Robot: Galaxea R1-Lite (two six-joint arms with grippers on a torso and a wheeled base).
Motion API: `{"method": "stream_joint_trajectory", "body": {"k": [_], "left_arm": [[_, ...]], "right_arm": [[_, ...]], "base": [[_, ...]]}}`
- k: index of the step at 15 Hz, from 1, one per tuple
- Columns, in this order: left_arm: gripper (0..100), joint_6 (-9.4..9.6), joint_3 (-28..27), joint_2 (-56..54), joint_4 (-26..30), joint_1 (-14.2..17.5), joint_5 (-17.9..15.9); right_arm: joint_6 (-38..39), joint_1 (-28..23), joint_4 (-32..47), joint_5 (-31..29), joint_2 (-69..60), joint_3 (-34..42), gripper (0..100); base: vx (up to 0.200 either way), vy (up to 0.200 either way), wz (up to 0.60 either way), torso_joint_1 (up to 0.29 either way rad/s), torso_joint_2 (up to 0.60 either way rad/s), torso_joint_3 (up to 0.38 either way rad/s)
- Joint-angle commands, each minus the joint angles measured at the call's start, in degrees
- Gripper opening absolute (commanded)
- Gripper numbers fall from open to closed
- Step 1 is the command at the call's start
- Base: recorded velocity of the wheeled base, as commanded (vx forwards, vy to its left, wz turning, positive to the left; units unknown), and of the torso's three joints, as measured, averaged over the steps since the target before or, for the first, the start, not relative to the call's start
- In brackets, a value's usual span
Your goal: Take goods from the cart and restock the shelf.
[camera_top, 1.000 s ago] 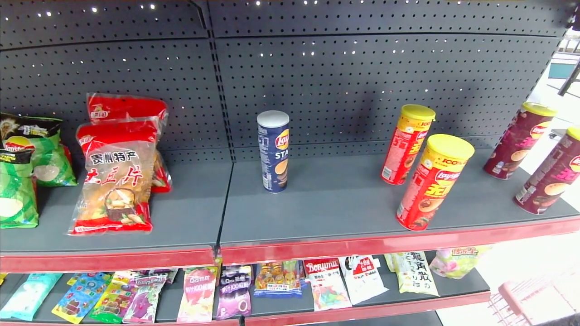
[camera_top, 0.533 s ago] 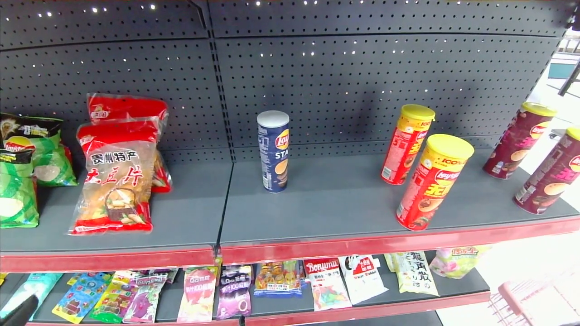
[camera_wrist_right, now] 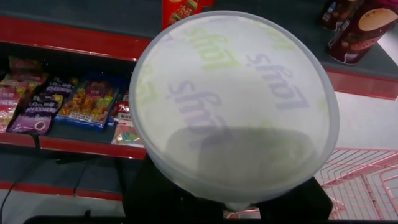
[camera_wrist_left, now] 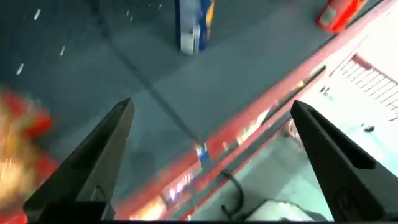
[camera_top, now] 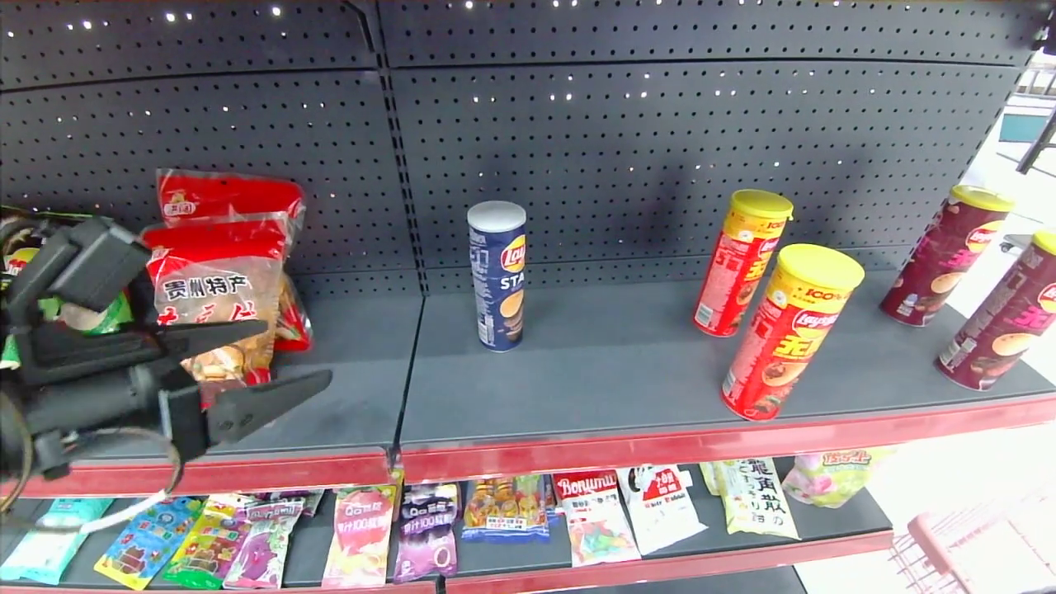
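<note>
Head view puts your left gripper (camera_top: 293,353) at 9 o'clock, jaws spread wide and holding nothing, hanging over the front edge of the shelf (camera_top: 610,363) just in front of the red snack bags (camera_top: 219,280). Right wrist view has the chip can (camera_wrist_right: 233,106) end-on, its translucent lid toward the camera. The right gripper (camera_wrist_right: 227,196) beneath it appears to be clamped round the body, though the can hides its fingertips. The can hangs out in front of the shelf, above the lower tier, with the cart (camera_top: 965,536) off at 4 o'clock. The step in hand looks like reaching your open left gripper in toward the blue can while the right holds its can still. When you later set the held can on the upper deck, aim for the bare stretch between the blue can (camera_top: 497,276) at 12 o'clock and the red cans (camera_top: 792,330) at 3 o'clock. Turn the can upright before you go in and lift its base over the red lip. Set it down flat, well apart from the front red can, which could topple if nudged. Let go only once the base sits, and hold your left arm out of the path.
</note>
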Motion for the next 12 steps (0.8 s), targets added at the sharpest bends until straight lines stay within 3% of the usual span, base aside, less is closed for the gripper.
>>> {"method": "stream_joint_trajectory", "body": {"k": [1, 4, 8, 12], "left_arm": [[100, 0.78, -10.10, 19.68, -7.88, 0.19, -4.64], [100, 0.96, -15.28, 25.92, -9.38, -2.01, -7.46], [100, 0.78, -19.24, 34.54, -18.87, -6.49, -6.23], [100, 0.60, -25.39, 39.63, -20.19, -8.51, -4.73]], "right_arm": [[0.05, 0.03, 0.01, 0.00, 0.25, -0.01, 0], [0.22, -1.11, 0.01, 0.00, 0.17, 0.07, 0], [1.80, -1.55, 0.01, 0.00, 0.61, 0.07, 0], [1.80, -1.55, 0.01, 0.00, 1.04, 0.07, 0]], "base": [[0.000, 0.000, 0.00, 0.000, 0.00, 0.000], [0.000, 0.000, 0.00, 0.000, 0.00, 0.000], [0.000, 0.000, 0.00, 0.000, 0.00, 0.000], [0.000, 0.000, 0.00, 0.000, 0.00, 0.000]]}}
